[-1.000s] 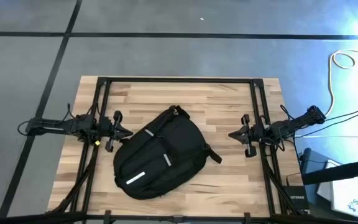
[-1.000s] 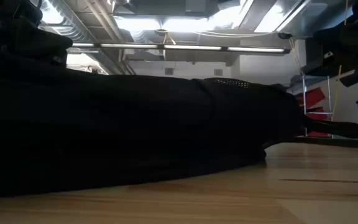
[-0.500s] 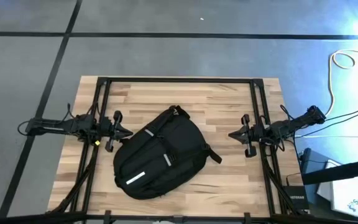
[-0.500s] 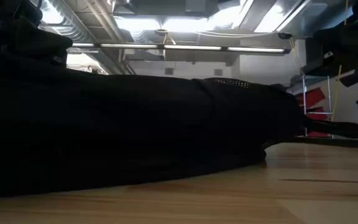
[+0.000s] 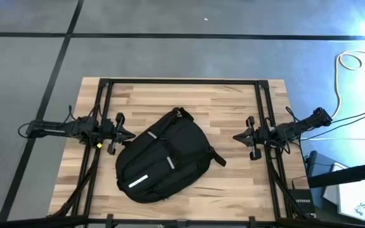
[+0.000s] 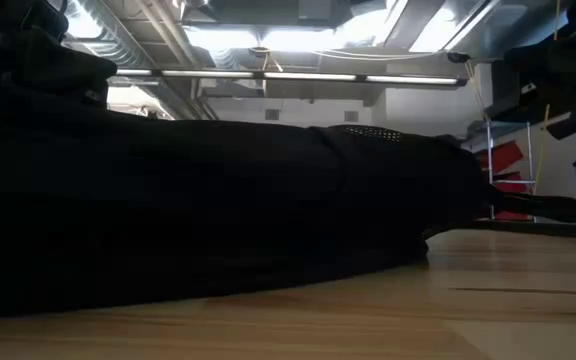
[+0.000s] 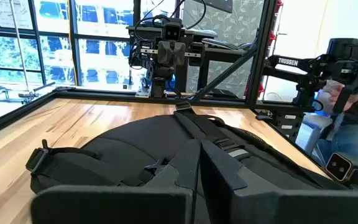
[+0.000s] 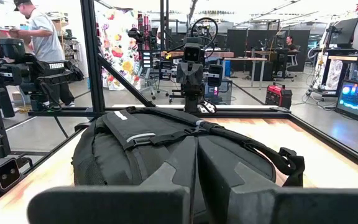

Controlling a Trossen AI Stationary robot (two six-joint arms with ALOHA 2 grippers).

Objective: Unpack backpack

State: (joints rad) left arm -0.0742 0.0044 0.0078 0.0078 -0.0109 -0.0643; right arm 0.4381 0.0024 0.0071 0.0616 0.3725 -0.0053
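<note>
The black backpack (image 5: 160, 158) lies flat on the wooden table (image 5: 233, 101), its front with the light-grey stripes (image 5: 138, 182) facing up. Its top loop (image 5: 180, 113) points toward the far edge, and a strap end (image 5: 218, 158) sticks out to the right. My left gripper (image 5: 132, 134) hovers shut and level just off the pack's left shoulder, with the backpack (image 7: 160, 155) ahead of it. My right gripper (image 5: 236, 136) hovers shut and level to the right, a short way off the backpack (image 8: 142, 146). In the low view the backpack (image 6: 218, 200) fills the left side.
A black metal frame (image 5: 182, 82) runs along the table's edges, with posts beside both arms. Bare wood (image 5: 220, 98) lies far of the pack and to its right. Cables (image 5: 350, 63) lie on the floor at the right. A person (image 8: 39, 37) stands in the room beyond.
</note>
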